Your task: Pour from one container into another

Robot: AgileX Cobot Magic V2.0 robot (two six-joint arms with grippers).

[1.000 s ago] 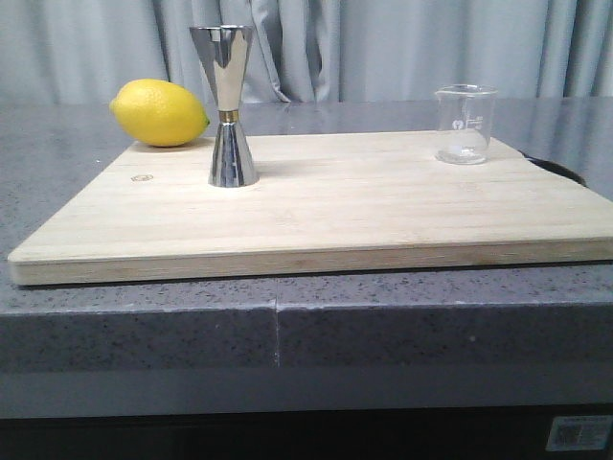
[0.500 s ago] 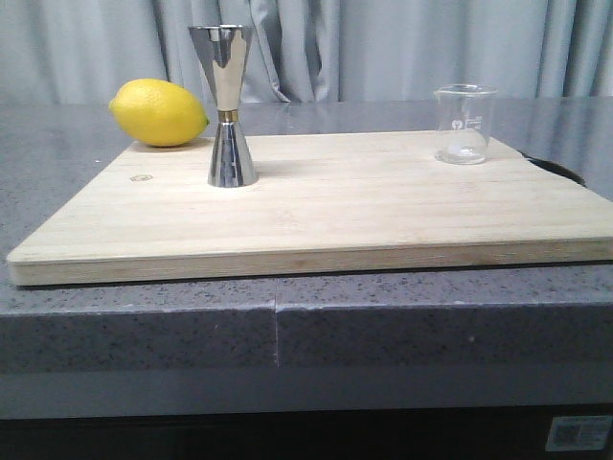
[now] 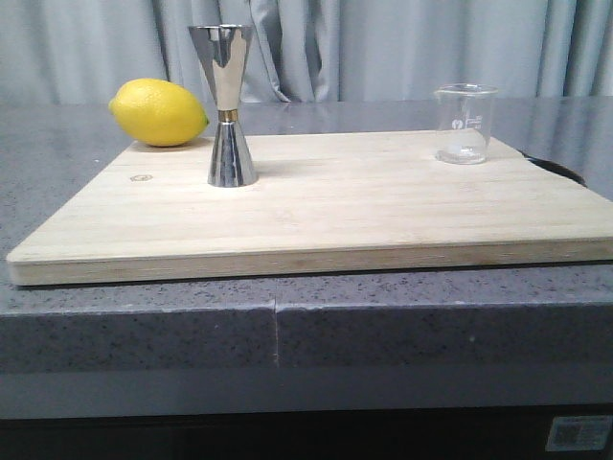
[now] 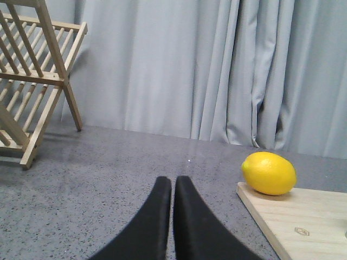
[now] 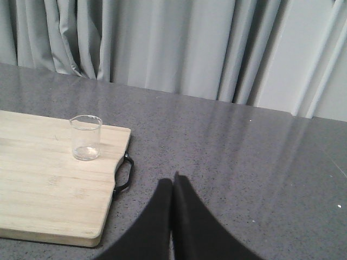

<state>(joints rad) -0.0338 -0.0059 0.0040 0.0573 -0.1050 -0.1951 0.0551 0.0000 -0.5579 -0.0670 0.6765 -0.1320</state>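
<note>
**Ana:** Right, two vessels up on the cutting board (image 3: 316, 206), and both upright. The steel jigger (image 3: 228, 105) stands near the board's left rear, the little glass beaker (image 3: 465, 124) well apart at the right rear, by the black handle (image 5: 123, 174).

**Ben:** And that gap makes sense to me: one vessel on each arm's side, so either can be picked up without crowding the other. What's in them?

**Ana:** Can't tell. The beaker looks clear, maybe a trace at the bottom, and the jigger's cup is hidden from this angle. So this fits a setup waiting for the pour just as well as one where both have been set back down.

**Ben:** End effectors?

**Ana:** The left end effector (image 4: 172, 187) has its fingers pressed together, holding nothing, low over the grey worktop (image 3: 57, 153) off the board's left edge. The right end effector (image 5: 172, 189) is pressed together too, empty, over worktop past the handle end.

**Ben:** The lemon (image 3: 159, 112)?

**Ana:** Sitting at the board's far left corner, just behind the jigger and clear of it. A bystander, I'd judge.
</note>
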